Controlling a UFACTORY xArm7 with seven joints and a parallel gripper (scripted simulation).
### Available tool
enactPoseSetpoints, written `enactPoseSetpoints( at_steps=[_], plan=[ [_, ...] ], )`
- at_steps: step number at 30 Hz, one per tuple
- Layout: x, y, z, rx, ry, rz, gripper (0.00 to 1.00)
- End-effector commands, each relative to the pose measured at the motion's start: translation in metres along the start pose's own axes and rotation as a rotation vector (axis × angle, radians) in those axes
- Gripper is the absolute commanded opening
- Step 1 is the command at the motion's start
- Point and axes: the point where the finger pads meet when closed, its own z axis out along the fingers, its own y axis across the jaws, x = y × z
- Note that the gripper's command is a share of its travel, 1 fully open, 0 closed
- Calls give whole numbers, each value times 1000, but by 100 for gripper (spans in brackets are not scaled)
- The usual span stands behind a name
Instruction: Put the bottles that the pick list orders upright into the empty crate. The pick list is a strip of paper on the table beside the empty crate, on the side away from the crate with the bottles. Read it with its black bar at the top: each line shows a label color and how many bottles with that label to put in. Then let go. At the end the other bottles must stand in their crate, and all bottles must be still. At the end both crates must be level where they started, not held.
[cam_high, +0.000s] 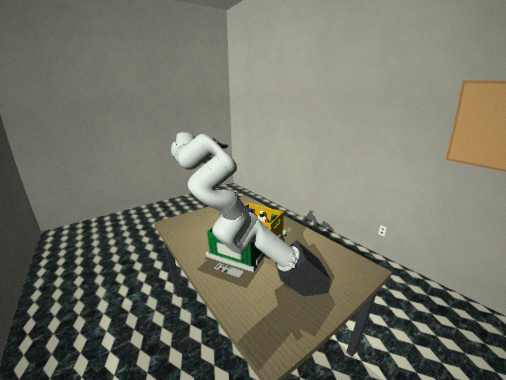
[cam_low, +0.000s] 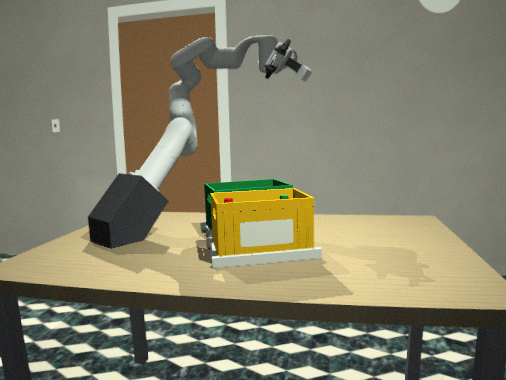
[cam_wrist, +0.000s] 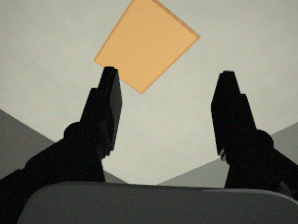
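Note:
My gripper (cam_high: 220, 143) (cam_low: 278, 59) (cam_wrist: 167, 86) is open and empty, high above the crates. The wrist view shows only walls and an orange board between and beyond the fingers. The yellow crate (cam_high: 267, 208) (cam_low: 226, 235) stands level and holds several bottles. A red cap (cam_low: 228, 200) and a green cap (cam_low: 284, 197) show over its rim; a white-topped bottle (cam_high: 262, 214) shows in the top view. The green crate (cam_high: 247, 257) (cam_low: 240, 185) stands level beside it; its inside is hidden. The pick list (cam_high: 229, 270) lies beside the green crate, too small to read.
The arm's dark base (cam_high: 306, 272) (cam_low: 127, 210) stands on the table (cam_high: 280, 345) (cam_low: 400, 230). The arm passes over the green crate in the top view. White strips (cam_high: 225, 261) (cam_low: 265, 257) run along the feet of the crates. Small grey parts (cam_low: 206, 232) sit beside the crates.

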Motion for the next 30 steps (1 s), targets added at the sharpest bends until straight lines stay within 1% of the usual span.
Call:
enactPoseSetpoints(
  at_steps=[1, 2, 4, 6, 9, 10, 13, 16, 17, 19, 20, 23, 24, 25, 27, 30],
  plan=[
    [-3, -14, -4, 54, 34, 70, 65],
    [-3, -14, -4, 54, 34, 70, 65],
    [-3, -24, -6, 89, 54, 110, 65],
    [-3, -27, -7, 89, 54, 110, 65],
    [-3, -42, -12, 155, 86, 178, 65],
    [-3, -46, -14, 168, 93, 192, 65],
    [-3, -50, -15, 168, 93, 192, 65],
    [-2, -64, -21, 237, 123, 258, 65],
    [-2, -69, -22, 250, 128, 270, 65],
    [-2, -69, -22, 250, 128, 270, 65],
    [-2, -73, -24, 250, 128, 270, 65],
    [-1, -87, -31, 322, 155, 334, 65],
    [-1, -91, -33, 334, 160, 344, 65],
    [-1, -96, -35, 334, 160, 344, 65],
    [-1, -96, -35, 334, 160, 344, 65],
    [0, -109, -42, 410, 184, 404, 65]
  ],
)
